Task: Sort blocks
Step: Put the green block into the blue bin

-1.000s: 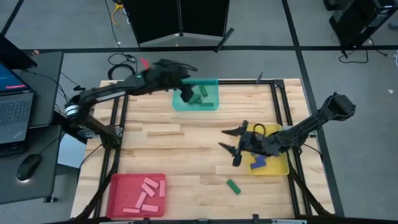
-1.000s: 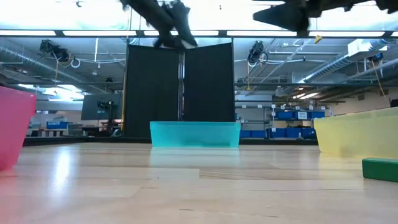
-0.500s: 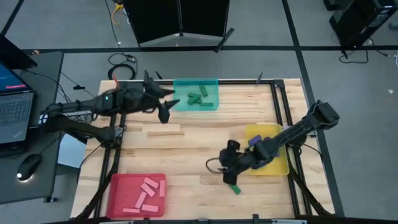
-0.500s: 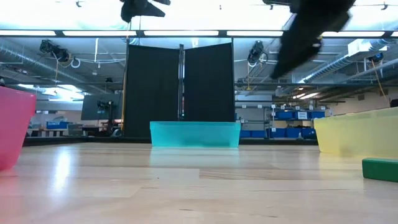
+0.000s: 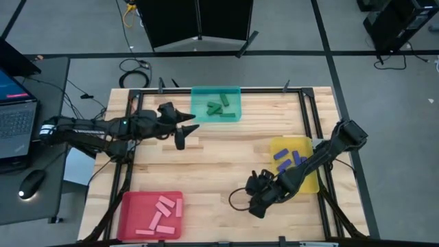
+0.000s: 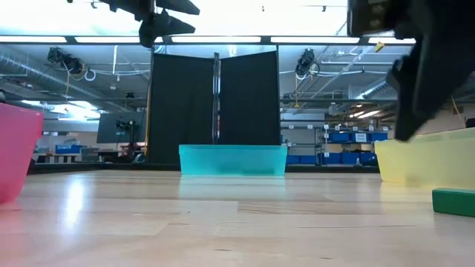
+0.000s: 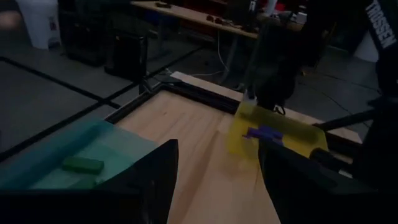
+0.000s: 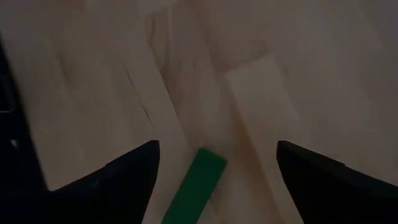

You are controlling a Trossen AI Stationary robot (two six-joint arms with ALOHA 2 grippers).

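One green block (image 8: 198,182) lies flat on the bare table near the near edge; the low view shows it at the right (image 6: 453,202). My right gripper (image 8: 217,180) (image 5: 257,200) hovers open above it, one finger on either side, and hides it in the high view. My left gripper (image 5: 182,130) (image 7: 217,186) is open and holds nothing, in the air just left of the teal tray (image 5: 216,115). That tray holds green blocks (image 5: 218,106). Blue blocks (image 5: 288,158) lie in the yellow tray (image 5: 302,182), pink blocks (image 5: 161,209) in the red tray (image 5: 130,213).
A black frame (image 5: 309,123) borders the wooden table. The teal tray sits at the far edge, the yellow tray at the right, the red tray at the near left corner. A laptop (image 5: 15,116) and a mouse (image 5: 31,184) sit on a side desk to the left.
My left gripper has drawn back from over the teal tray, toward the table's left and slightly nearer. My right gripper has swung from beside the yellow tray toward the near edge and down, and now hangs over the lone green block. The block has not moved.
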